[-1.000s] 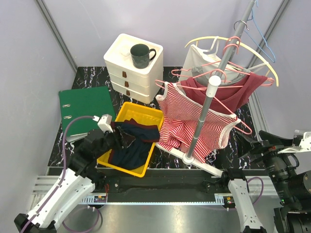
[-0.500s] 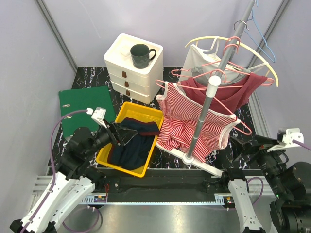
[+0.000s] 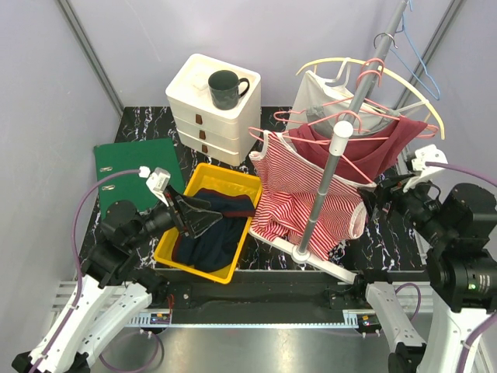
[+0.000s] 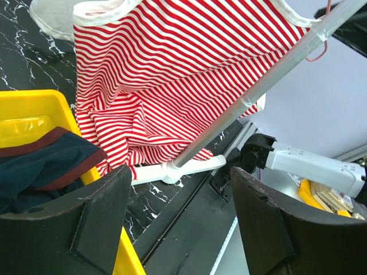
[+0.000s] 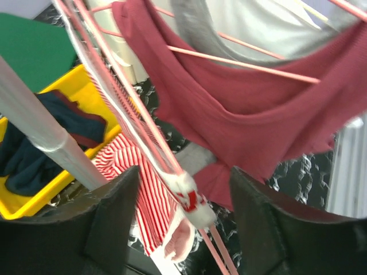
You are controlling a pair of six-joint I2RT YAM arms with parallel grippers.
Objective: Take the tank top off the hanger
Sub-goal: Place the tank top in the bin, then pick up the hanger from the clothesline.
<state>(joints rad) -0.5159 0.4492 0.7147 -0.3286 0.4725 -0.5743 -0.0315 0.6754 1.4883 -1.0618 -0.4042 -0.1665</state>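
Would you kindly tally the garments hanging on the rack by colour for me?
Red-and-white striped tank top: 1
Maroon top: 1
White top: 1
Total: 3

A dark mug (image 3: pixel 225 89) stands on white drawers (image 3: pixel 203 124); a green binder (image 3: pixel 136 171) lies beside a yellow bin (image 3: pixel 221 177).
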